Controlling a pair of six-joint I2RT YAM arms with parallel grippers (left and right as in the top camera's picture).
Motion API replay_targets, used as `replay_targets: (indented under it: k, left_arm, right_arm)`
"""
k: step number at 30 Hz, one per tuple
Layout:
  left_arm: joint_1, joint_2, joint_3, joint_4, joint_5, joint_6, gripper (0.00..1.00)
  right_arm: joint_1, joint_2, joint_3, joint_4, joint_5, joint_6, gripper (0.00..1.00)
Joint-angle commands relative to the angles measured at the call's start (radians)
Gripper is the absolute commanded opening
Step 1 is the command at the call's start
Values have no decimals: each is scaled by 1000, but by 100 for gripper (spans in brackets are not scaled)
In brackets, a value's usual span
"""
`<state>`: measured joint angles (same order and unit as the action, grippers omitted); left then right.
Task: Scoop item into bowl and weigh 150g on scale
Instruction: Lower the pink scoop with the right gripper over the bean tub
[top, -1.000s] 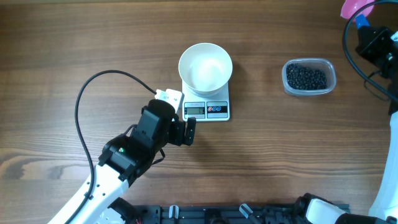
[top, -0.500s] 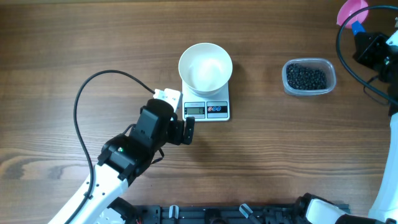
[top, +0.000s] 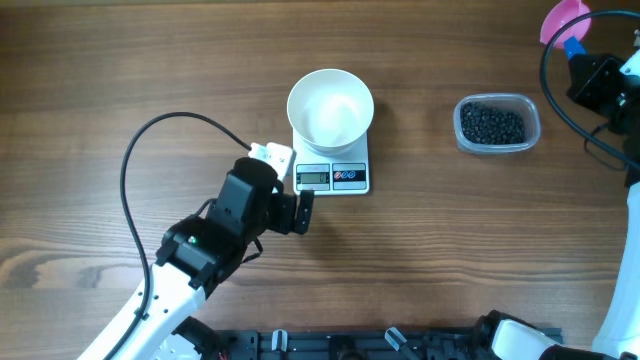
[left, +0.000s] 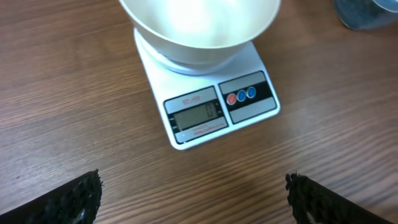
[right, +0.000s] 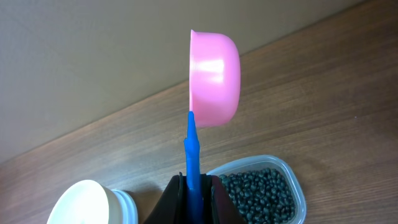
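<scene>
Bowl (left: 199, 28) rim past top edge

A dark brown wood-grain table (top: 100, 80) filled much of the scene; beyond its far edge stood a plain beige wall (right: 93, 50), evenly lit.

Bowl (top: 330, 107) and scale (top: 333, 172) both white, beans (top: 490, 124) black, scoop (right: 214, 78) pink with a blue handle (right: 191, 152), worktop (top: 150, 60) brown with wood grain.

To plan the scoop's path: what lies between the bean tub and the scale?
Nothing: only bare table separates tub and scale, shown overhead.
</scene>
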<state>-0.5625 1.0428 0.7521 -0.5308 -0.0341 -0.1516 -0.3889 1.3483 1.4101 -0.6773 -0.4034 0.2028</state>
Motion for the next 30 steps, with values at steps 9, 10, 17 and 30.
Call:
replay_targets:
  k: [9,10,17,30]
  left_arm:
    - [5,1,-2,0,-20,40,100]
    - [5,1,-2,0,-20,40,100]
    - [5,1,-2,0,-19,40,100]
    - [5,1,-2,0,-19,40,100]
  right_arm:
    - [-2,-21,16,-2,-17,-20,4]
    - [-2,-21,16,-2,-17,-20,4]
    - [-2,-23,16,-19,-17,-24,4]
    - [-1,-36,15,-286,-92,-237,4]
